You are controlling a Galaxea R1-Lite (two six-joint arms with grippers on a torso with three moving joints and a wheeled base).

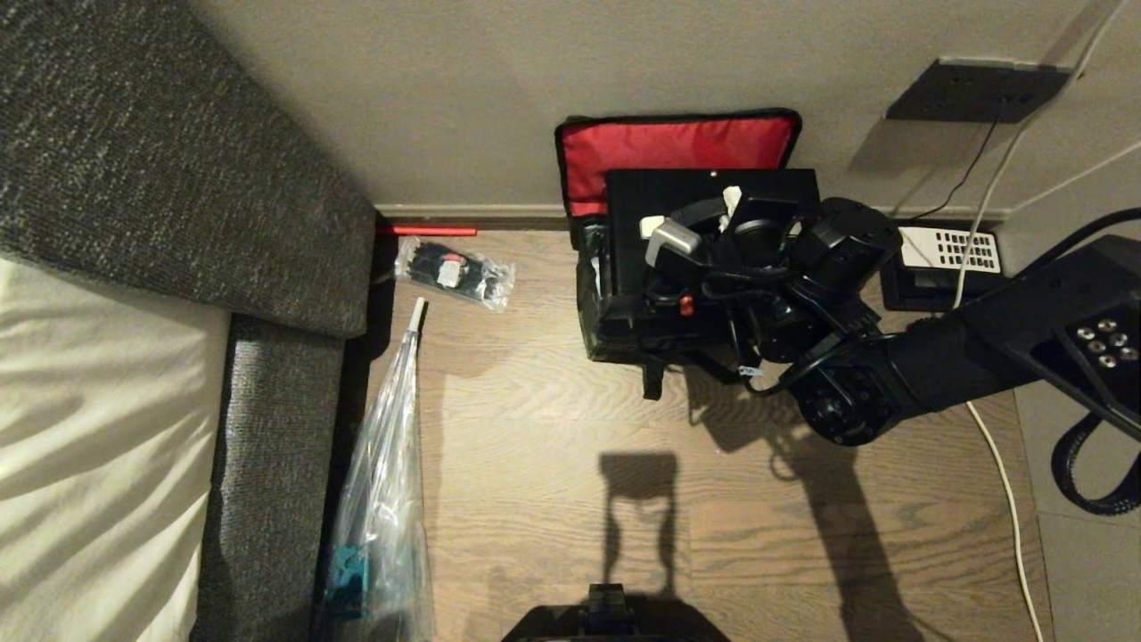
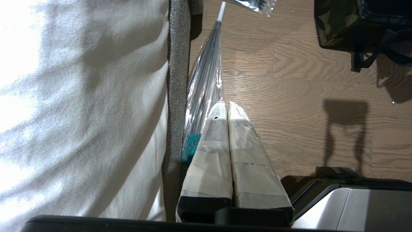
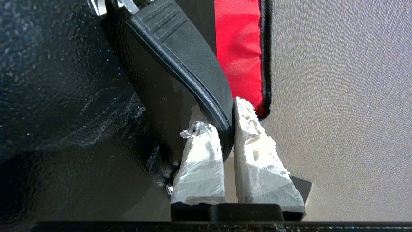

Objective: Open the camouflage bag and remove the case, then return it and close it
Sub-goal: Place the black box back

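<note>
The camouflage bag [image 1: 615,325] stands on the wooden floor against the wall, its lid thrown back so the red lining [image 1: 677,147] faces me. The black case [image 1: 704,192] rises out of the bag's open mouth, with its lower part hidden. My right gripper [image 1: 733,203] is at the top of the case. In the right wrist view this right gripper [image 3: 225,117] is shut on the case's black bar handle [image 3: 180,48], next to the red lining [image 3: 238,48]. My left gripper [image 2: 225,108] hangs parked beside the bed, shut and holding nothing. The bag's camouflage corner [image 2: 334,25] lies far from it.
A grey upholstered bed [image 1: 178,160] with a white sheet fills the left. A plastic-wrapped umbrella [image 1: 383,481] and a small clear packet [image 1: 455,272] lie beside it. A black desk telephone [image 1: 945,259], white cables and a wall plate [image 1: 976,89] are right of the bag.
</note>
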